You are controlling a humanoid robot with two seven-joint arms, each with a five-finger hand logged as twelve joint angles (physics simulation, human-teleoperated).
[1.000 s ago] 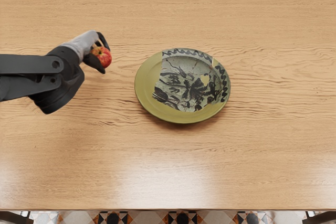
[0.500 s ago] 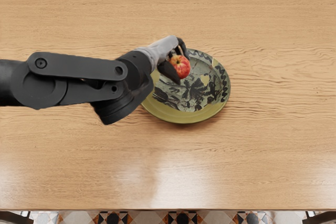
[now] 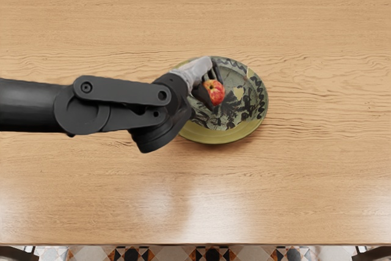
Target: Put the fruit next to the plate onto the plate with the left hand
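A small red and yellow apple (image 3: 214,91) is over the middle of the olive plate (image 3: 250,118) with a dark floral pattern. My left hand (image 3: 204,85) is shut on the apple, its grey and black fingers wrapped around the fruit's left side. The dark left arm reaches in from the left edge and covers the plate's left part. Whether the apple touches the plate's surface cannot be told. The right hand is out of view.
The wooden table (image 3: 305,175) stretches around the plate on all sides. Its far edge runs along the top and its near edge along the bottom, where a patterned floor shows.
My left hand has carried the apple from left of the plate rightward to above it, then lowered it toward the plate's middle. The arm now stretches further across the table.
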